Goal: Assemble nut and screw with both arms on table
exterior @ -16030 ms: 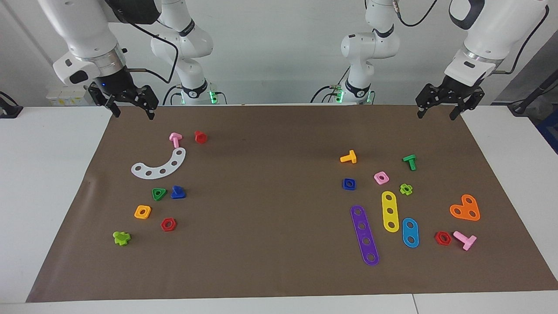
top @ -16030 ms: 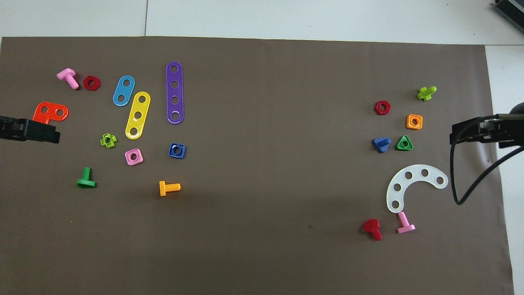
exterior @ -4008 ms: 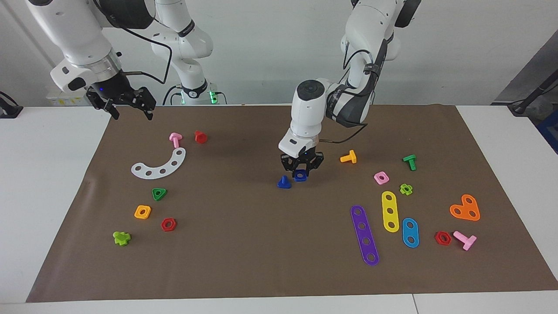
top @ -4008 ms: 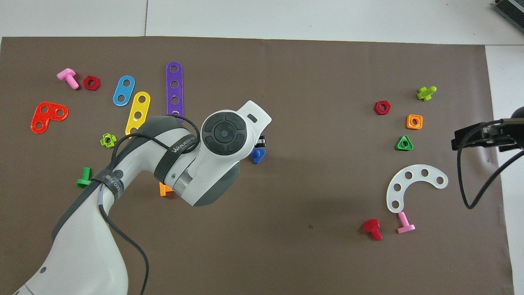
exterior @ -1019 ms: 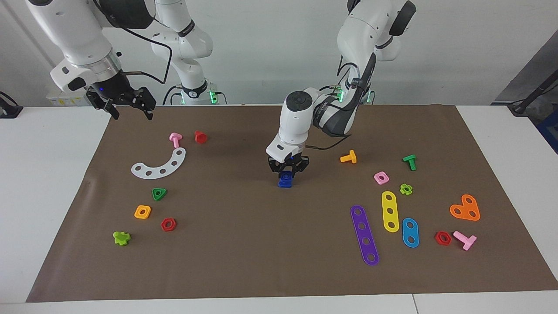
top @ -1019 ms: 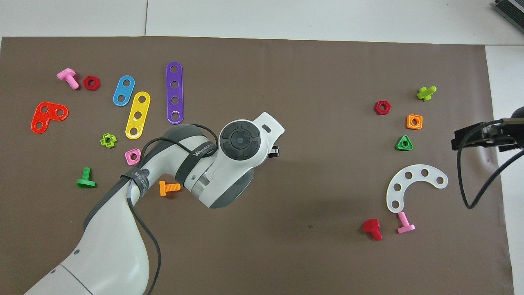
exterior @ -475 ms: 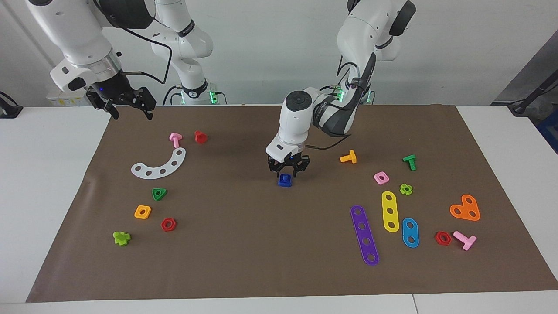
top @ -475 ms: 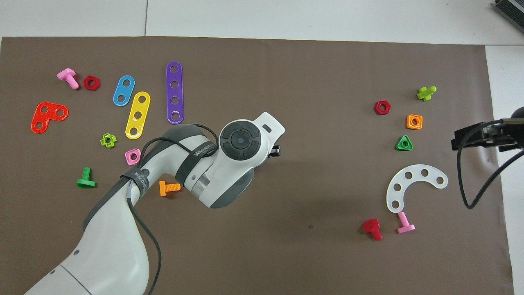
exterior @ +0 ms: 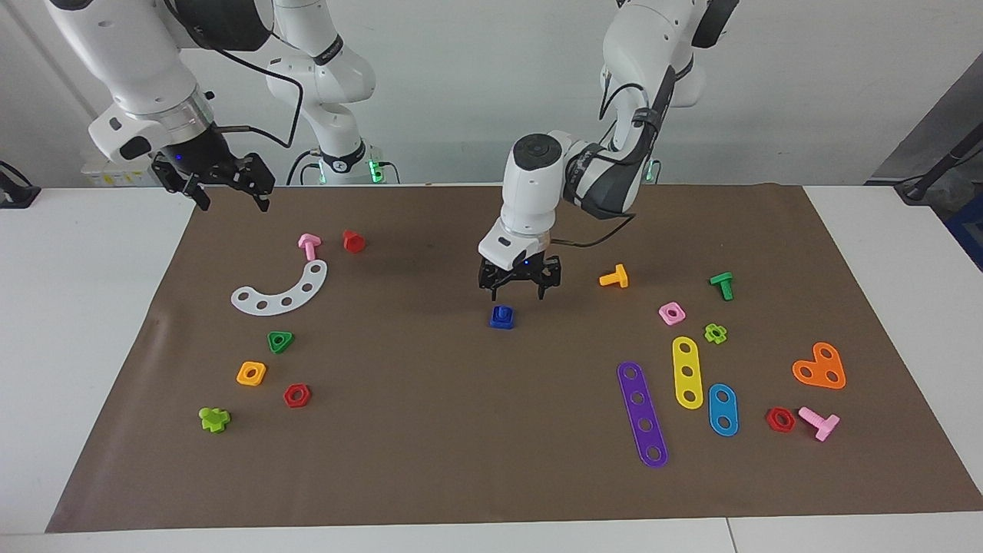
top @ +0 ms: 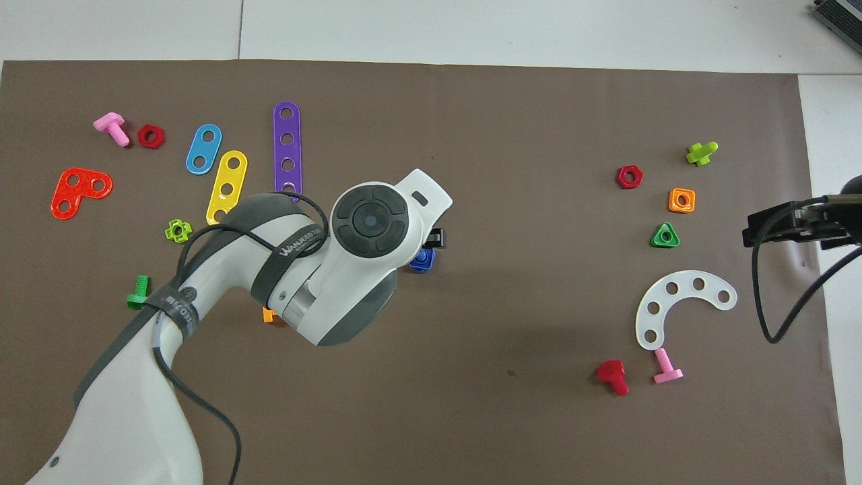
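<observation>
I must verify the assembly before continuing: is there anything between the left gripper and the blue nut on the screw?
Nothing visible. The left gripper hangs open above the nut, which sits on the screw on the brown mat; only air separates them.

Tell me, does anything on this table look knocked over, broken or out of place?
Nothing stands out. The toy parts lie scattered but whole on the brown mat. The blue nut sits on the blue screw mid-mat, under the open left gripper. The right gripper, also open, waits over the mat's side edge.
</observation>
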Robot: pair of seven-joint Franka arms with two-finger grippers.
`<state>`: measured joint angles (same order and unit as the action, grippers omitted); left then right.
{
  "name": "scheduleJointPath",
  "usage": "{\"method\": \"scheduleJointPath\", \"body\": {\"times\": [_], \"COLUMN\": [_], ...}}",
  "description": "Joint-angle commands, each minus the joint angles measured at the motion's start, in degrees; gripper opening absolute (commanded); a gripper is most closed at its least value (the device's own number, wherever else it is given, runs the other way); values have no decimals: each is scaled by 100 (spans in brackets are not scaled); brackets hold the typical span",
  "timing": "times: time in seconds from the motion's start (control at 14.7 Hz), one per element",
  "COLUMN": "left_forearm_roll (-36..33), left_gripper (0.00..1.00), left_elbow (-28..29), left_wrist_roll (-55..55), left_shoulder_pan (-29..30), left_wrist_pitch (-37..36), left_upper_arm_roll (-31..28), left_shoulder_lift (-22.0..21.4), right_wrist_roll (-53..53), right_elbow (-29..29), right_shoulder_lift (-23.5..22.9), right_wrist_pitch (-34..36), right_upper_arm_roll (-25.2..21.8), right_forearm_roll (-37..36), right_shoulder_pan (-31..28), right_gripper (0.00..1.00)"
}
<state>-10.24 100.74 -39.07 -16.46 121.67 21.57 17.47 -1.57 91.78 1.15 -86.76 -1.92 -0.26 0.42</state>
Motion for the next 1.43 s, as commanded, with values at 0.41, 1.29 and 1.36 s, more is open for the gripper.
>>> {"method": "scheduleJointPath", "body": {"times": [0.41, 1.29, 1.36], "left_forearm_roll": [364, 1200, 1200], "left_gripper": [100, 100, 100], "left_elbow": [587, -298, -535], "left_wrist_roll": [1795, 4751, 4751], "left_shoulder_pan": [601, 1294, 1347], "left_wrist_pitch": [-724, -2313, -2506], "left_upper_arm_roll": [-705, -2008, -2008], "left_shoulder_lift": [-1070, -2082, -2012], "right_wrist_roll": [-36, -36, -36], "right_elbow": [59, 59, 59], "right_shoulder_lift": [96, 96, 96], "right_wrist_pitch": [28, 19, 19], "right_upper_arm_roll": [7, 7, 7], "right_forearm_roll": [52, 52, 52], "right_shoulder_pan": [-7, -7, -7], "right_gripper": [100, 100, 100]}}
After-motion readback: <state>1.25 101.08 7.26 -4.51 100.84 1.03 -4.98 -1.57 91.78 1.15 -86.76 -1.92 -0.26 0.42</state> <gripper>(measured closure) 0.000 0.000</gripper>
